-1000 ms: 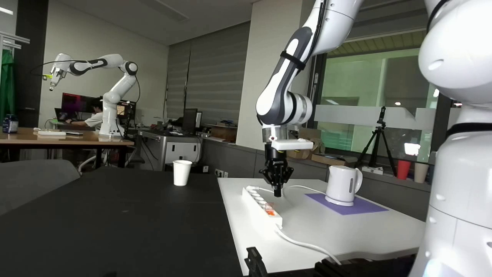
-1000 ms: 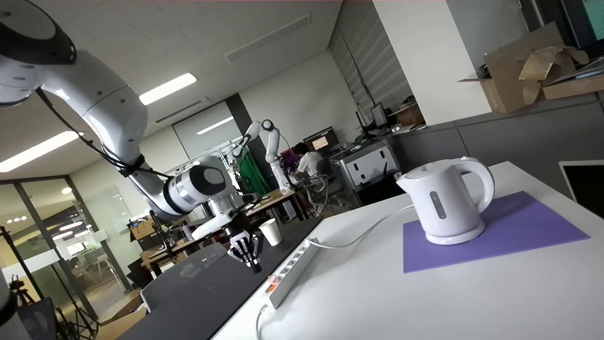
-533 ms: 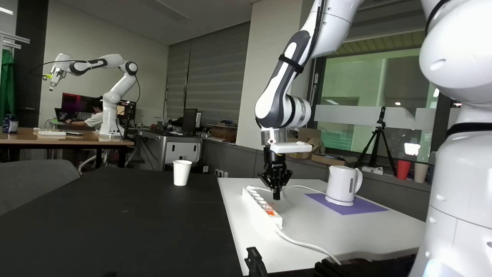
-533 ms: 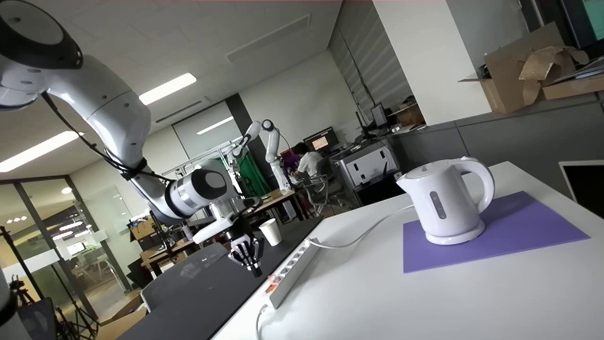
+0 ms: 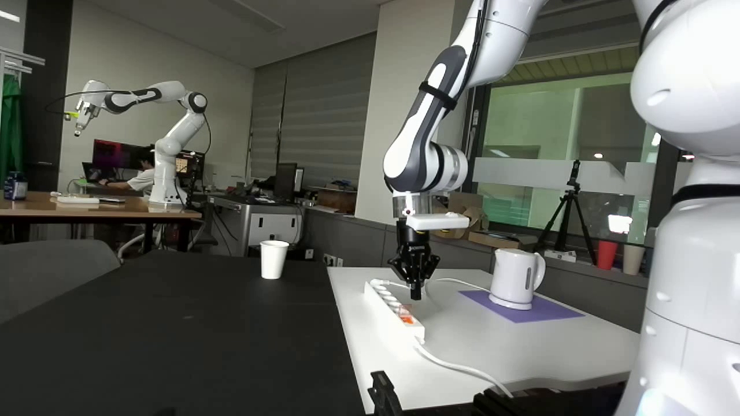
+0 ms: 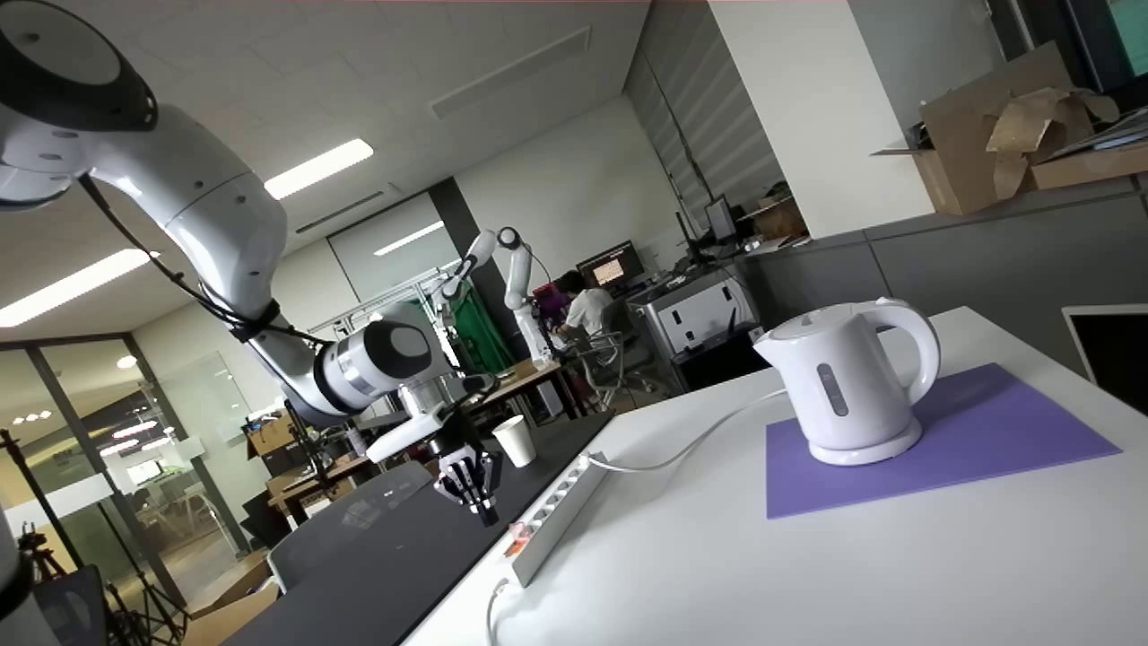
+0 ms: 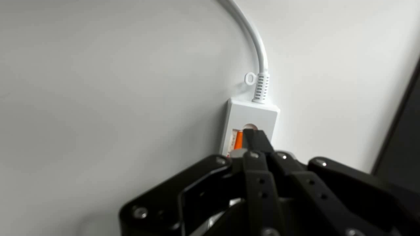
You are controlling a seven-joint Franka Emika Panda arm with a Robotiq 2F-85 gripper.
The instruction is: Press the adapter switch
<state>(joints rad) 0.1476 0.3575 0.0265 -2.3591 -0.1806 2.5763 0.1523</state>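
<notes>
The adapter is a long white power strip, lying near the white table's edge in both exterior views point(image 5: 386, 296) point(image 6: 560, 516). Its cable end shows in the wrist view point(image 7: 252, 113). The switch is a small orange-red rocker near that end, seen in both exterior views point(image 5: 407, 319) point(image 6: 517, 545). In the wrist view the switch point(image 7: 238, 140) is partly hidden behind my fingertips. My gripper point(image 7: 256, 137) is shut with nothing between the fingers and points down. In both exterior views its tips point(image 5: 415, 294) point(image 6: 488, 518) hang above the strip, apart from the switch.
A white kettle point(image 5: 514, 277) point(image 6: 843, 386) stands on a purple mat point(image 5: 555, 312) point(image 6: 987, 431). The strip's cable point(image 7: 257, 39) curves away from its end. A white cup point(image 5: 273, 260) point(image 6: 516, 441) stands on the adjoining black table point(image 5: 191, 335).
My gripper has come down slightly between one second and half a second ago. Since then it has stayed still. It stays shut, and the strip and kettle have not moved.
</notes>
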